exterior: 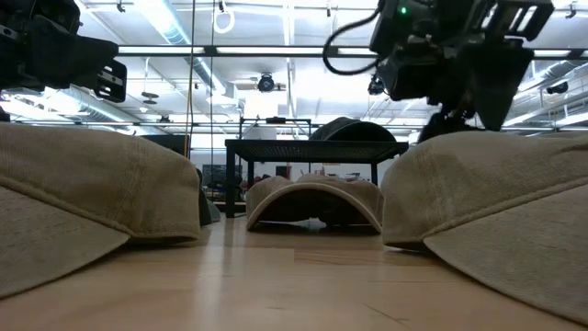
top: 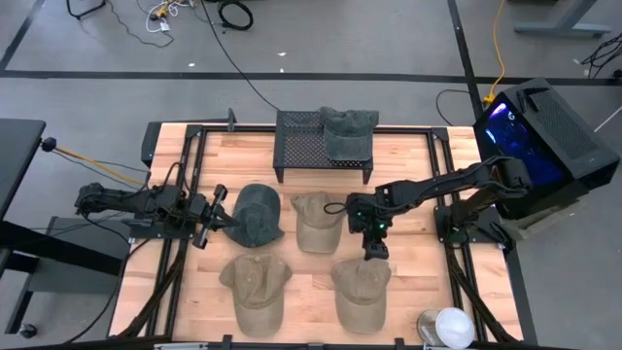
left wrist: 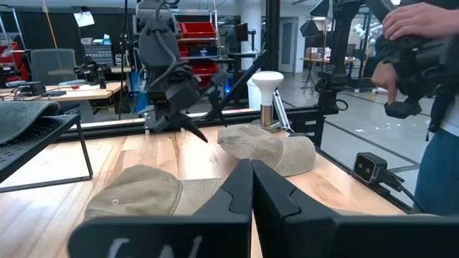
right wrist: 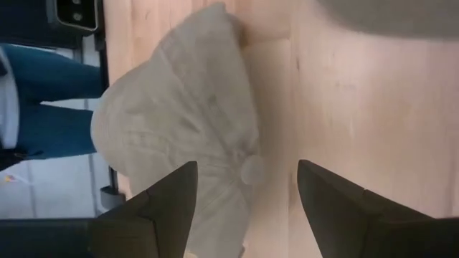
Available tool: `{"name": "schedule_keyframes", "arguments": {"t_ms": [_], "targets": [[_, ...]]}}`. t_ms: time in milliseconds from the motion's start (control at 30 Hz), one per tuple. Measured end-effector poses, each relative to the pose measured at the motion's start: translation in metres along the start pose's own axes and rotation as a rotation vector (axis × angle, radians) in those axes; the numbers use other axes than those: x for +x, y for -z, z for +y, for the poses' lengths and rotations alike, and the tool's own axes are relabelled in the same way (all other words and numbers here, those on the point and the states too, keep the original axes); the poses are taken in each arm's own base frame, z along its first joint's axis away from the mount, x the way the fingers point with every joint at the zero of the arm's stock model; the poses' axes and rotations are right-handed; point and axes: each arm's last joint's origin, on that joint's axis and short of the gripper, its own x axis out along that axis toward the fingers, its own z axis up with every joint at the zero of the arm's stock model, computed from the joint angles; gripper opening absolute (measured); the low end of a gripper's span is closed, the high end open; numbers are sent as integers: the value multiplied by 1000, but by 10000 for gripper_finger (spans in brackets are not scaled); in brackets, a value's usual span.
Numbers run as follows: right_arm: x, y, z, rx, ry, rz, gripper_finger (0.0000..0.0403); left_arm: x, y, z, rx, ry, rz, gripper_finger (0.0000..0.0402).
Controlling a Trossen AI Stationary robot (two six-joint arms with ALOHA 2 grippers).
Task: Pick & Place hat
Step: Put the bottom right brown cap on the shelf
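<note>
Hovering right over the lower-right tan hat, the right tool has its fingers spread wide with nothing between them. In the right wrist view the hat's crown button sits between the two dark fingers, so it looks lined up for a drop onto the crown.

What could go wrong, I think: the cloth is soft, so if the fingers close too high they may just pinch a fold and the hat could slip out on the lift. Coming down too hard could squash the crown flat so there's nothing to grab. The middle tan hat sits just above it in the high view, close to the arm's wrist, so a sloppy swing could drag that one along too.

The left tool is pressed together, holding nothing, parked at the left edge of the dark green hat. It's well apart from the right arm, so no clash there for now.

Room-wise, the surface is crowded in the middle: four hats in a cluster, including the lower-left tan hat. The black mesh rack at top centre already carries a grey hat, with free mesh on its left half. A white lamp-like thing sits at the lower right corner, near the hat's brim side.
</note>
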Motion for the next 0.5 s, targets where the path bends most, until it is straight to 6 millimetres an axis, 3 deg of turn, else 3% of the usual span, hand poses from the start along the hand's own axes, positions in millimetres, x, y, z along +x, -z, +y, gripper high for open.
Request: {"name": "schedule_keyframes", "arguments": {"t_ms": [500], "targets": [[16,14,-12,6,-87,-6,240,0,0,0,0,0,0,3]]}}
